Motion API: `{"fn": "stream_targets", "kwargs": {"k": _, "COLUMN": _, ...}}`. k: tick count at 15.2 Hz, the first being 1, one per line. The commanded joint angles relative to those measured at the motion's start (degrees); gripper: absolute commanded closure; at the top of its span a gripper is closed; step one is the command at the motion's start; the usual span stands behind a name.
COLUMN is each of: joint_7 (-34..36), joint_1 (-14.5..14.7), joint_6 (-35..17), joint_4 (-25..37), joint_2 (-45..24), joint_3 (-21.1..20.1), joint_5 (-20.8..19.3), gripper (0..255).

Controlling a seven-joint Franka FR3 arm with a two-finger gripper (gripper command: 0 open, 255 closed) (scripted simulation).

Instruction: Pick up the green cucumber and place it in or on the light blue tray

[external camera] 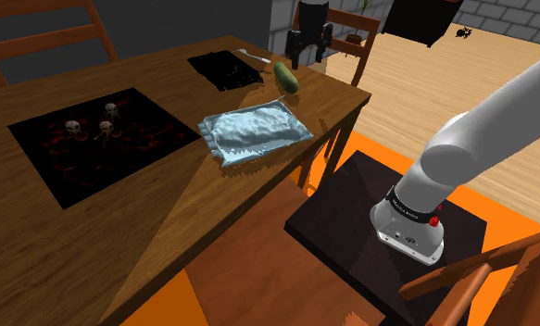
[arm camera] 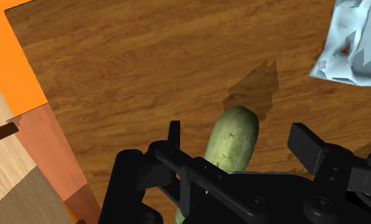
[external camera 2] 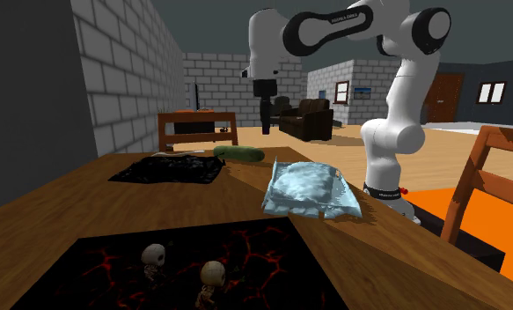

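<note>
The step in hand looks like the reach for the cucumber (external camera: 286,77). It has not been picked up yet. It lies flat on the worktop (external camera: 166,213), close to the far corner. In the shoulder view it is at about 1 o'clock from the tray (external camera: 254,131), near it but not touching.

The jaws are wide open. They hang above the cucumber, a bit of air under them. In the wrist view the cucumber (arm camera: 231,143) lies between the two fingers (arm camera: 305,145), and neither one touches it. Its short side runs across the gap, so the fingers would close on its long sides.

I think the next move is to go straight down, then squeeze shut gently. It is round, so it could roll if one finger bumps it first.

There is open room around it. A black mat (external camera: 223,69) lies at 9 o'clock from it in the shoulder view. The worktop edge is close at 3 o'clock. The way to the tray, at 7 o'clock, is bare wood. The tray sits close to the edge too, so the drop should aim at its middle.
</note>
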State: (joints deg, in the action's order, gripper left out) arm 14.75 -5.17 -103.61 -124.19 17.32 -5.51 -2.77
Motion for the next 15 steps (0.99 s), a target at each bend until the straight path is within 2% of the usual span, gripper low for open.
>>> {"fn": "stream_targets", "kwargs": {"k": 1, "joint_7": 3.0, "joint_1": -0.7, "joint_6": -1.2, "joint_4": 3.1, "joint_2": -4.4, "joint_3": -0.3, "joint_5": -0.6, "gripper": 0}}
{"fn": "stream_targets", "kwargs": {"k": 8, "joint_7": 11.9, "joint_1": -2.0, "joint_6": -3.6, "joint_4": 14.7, "joint_2": -18.9, "joint_3": -0.2, "joint_5": -2.9, "gripper": 0}}
{"fn": "stream_targets", "kwargs": {"k": 15, "joint_7": 12.1, "joint_1": -2.2, "joint_6": -8.8, "joint_4": 10.3, "joint_2": -19.7, "joint_3": 0.0, "joint_5": -3.2, "gripper": 0}}
